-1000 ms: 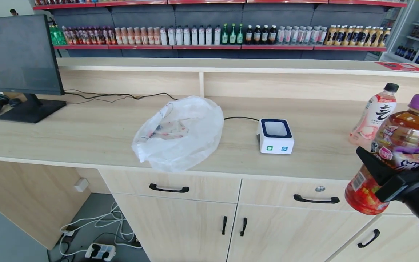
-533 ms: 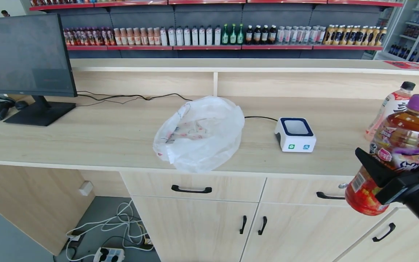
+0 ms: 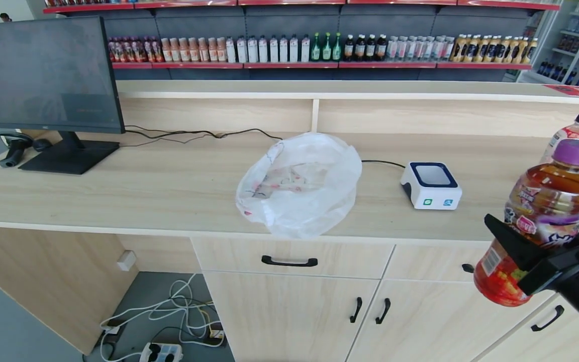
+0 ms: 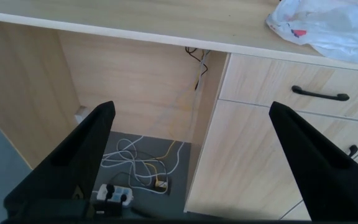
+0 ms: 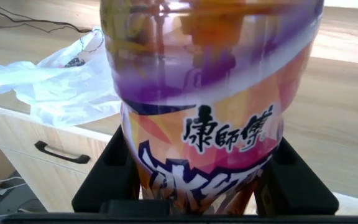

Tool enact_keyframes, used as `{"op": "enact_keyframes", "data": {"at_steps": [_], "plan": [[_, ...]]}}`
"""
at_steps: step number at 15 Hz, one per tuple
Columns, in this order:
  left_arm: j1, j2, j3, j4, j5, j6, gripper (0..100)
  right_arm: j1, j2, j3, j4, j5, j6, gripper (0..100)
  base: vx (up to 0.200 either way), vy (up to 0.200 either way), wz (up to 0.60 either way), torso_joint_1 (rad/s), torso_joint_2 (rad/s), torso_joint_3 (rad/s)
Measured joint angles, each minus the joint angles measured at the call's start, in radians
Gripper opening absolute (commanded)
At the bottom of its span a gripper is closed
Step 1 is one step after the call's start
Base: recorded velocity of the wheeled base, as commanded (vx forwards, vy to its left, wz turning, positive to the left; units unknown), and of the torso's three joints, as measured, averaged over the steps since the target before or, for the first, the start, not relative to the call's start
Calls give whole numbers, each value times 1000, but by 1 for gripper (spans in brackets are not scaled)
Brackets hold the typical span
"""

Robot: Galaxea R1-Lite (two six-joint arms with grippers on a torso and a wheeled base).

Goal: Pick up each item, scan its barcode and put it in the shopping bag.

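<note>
A dark monitor (image 3: 45, 70) stands far left of the right gripper (image 3: 531, 246); a power strip (image 3: 161, 352) lies on the floor, lower left.

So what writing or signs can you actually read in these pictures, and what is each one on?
Purple-capped drink bottle: big black Chinese brand characters on the label, clear but left unquoted.
Its barcode: digits too small.
Scanner: green and blue icons, no readable words.
Black-capped bottle: print too small.
Monitor: bezel mark too small.
Shelf bottles: labels too small.
</note>
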Motion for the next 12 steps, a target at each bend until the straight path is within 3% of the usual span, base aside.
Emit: {"op": "enact_keyframes", "data": {"at_steps": [4,12], "plan": [[0,0,0,0,0,0,100,-11,0,5,3,-2,-10,0,200,0,0,-5,0,1],[0,0,0,-1,1,-1,100,-53,2,3,3,-1,4,0,0,0,0,0,0,0]]}}
